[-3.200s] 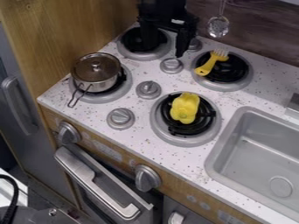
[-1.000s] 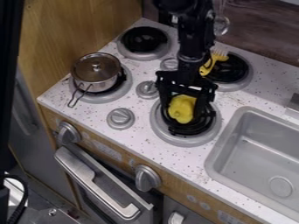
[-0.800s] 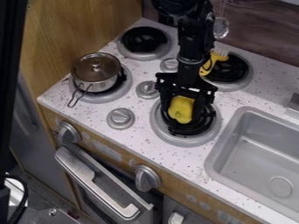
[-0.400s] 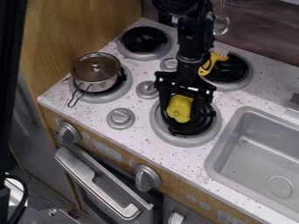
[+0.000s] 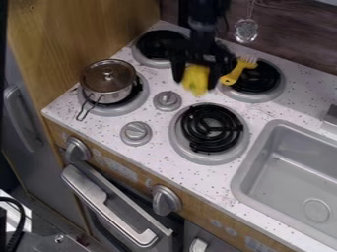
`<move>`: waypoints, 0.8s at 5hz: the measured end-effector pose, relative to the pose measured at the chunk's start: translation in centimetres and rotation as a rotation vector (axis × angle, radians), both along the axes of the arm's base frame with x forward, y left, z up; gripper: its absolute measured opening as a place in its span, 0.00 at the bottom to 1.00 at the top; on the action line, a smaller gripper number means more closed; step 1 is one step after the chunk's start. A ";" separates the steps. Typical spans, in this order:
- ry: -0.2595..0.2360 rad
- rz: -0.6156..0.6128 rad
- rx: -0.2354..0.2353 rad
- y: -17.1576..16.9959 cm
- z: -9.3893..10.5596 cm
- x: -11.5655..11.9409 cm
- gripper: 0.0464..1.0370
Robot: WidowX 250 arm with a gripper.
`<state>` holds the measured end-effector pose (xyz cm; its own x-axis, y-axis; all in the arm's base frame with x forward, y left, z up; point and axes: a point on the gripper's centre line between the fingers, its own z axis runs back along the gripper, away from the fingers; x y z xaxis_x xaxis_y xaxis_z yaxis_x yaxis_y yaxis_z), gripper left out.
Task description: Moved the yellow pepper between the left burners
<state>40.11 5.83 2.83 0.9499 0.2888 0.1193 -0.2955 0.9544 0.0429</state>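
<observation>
"What's hard to see?"

"Your arm (image 5: 203, 29) is cut off at the top. Your gripper (image 5: 195, 75) covers part of the back left burner (image 5: 154, 38), and the pepper (image 5: 196, 81) is blurred, its top hidden by your gripper."

"Pincer?"

"You have the pepper pinched between the fingers. It shows between the two back burners, nearer the viewer than the back left one; you can't judge its height."

"Containers?"

"The pot (image 5: 107, 92) sits on the front left burner (image 5: 141, 101), lid (image 5: 105, 71) on; you can't make out what's inside. The sink (image 5: 262, 140) runs out of view at the right."

"Edges and room?"

"Mind two knobs, one (image 5: 168, 101) between the front burners, the other (image 5: 136, 133) nearer the counter's (image 5: 164, 160) front edge. The pot stands by the left edge. Right of your gripper, the fork (image 5: 230, 78) lies on the back right burner (image 5: 253, 97)."
</observation>
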 end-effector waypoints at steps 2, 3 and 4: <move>0.049 0.125 -0.042 6.2 -3.2 1.3 0.82; 0.117 0.142 -0.048 8.0 -5.7 0.5 0.82; 0.123 0.143 -0.071 8.2 -6.2 0.4 0.86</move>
